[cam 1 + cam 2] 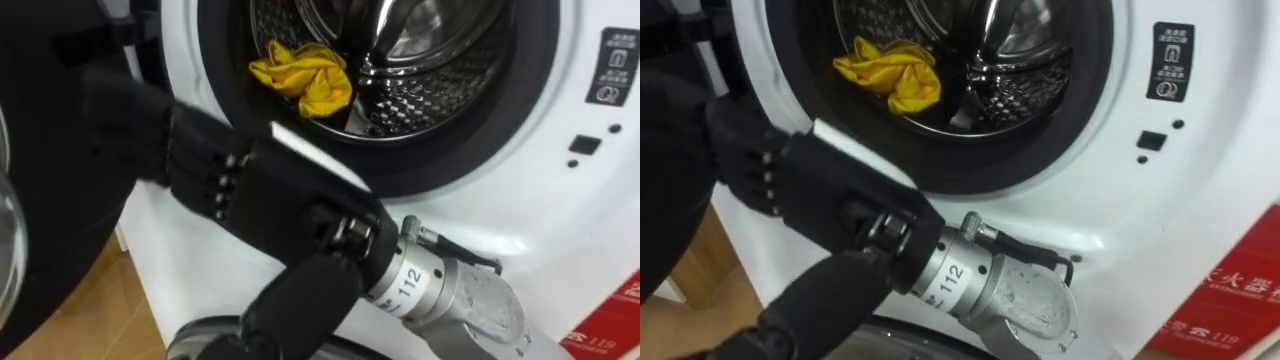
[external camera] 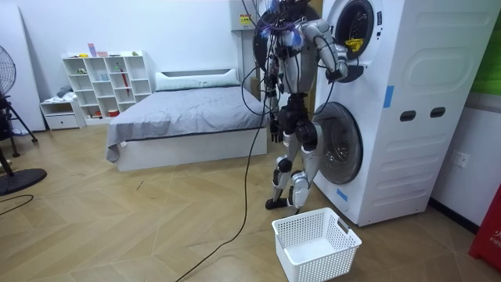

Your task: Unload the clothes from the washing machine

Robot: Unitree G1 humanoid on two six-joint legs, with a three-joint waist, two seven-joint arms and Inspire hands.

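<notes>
One crumpled yellow cloth (image 1: 303, 78) in steel drum (image 1: 420, 95); your right hand (image 1: 250, 190) hovers by dark rim (image 1: 490, 140), prob. pre-reach; grip open.

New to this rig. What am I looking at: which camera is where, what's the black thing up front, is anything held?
A two-legged humanoid robot, each arm ending in a hand. Two pictures come from a stereo camera in its head, looking into the upper washing machine; the third is from a room camera and shows the robot standing before two stacked machines. The black thing is its right hand, raised at the lower left rim of the door opening. A yellow cloth lies in the drum, apart from that hand, so not held. The left hand hangs at its side. A white basket stands on the floor nearby.
</notes>
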